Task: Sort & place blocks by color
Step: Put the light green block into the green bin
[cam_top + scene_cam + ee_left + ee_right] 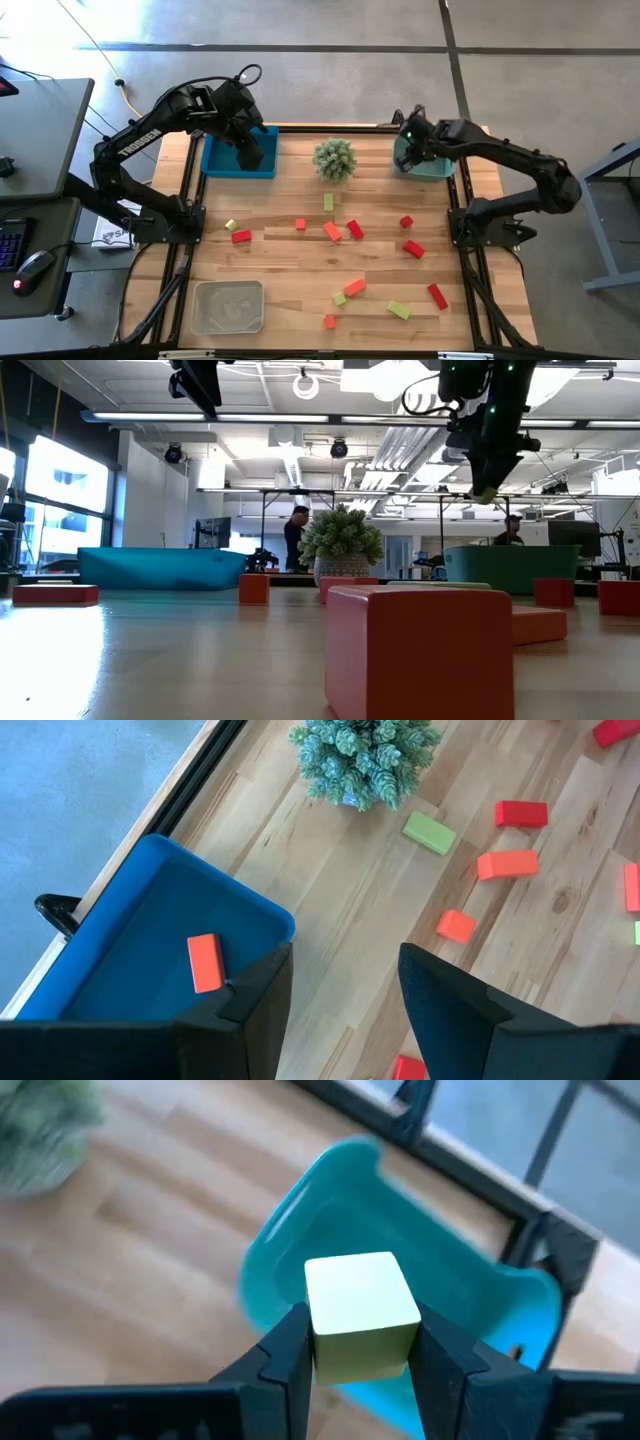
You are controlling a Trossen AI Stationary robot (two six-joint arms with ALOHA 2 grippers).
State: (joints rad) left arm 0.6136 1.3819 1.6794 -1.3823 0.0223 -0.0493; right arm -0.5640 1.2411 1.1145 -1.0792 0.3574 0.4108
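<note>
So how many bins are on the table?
3: blue bin back left, under the open left gripper; teal bin back right, under the right gripper holding a yellow-green block; clear bin front left. None looks hidden.

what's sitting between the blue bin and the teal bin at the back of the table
In the high view, only the spiky green plant stands between the blue bin and the teal bin; the wood on either side of it is bare.
</note>
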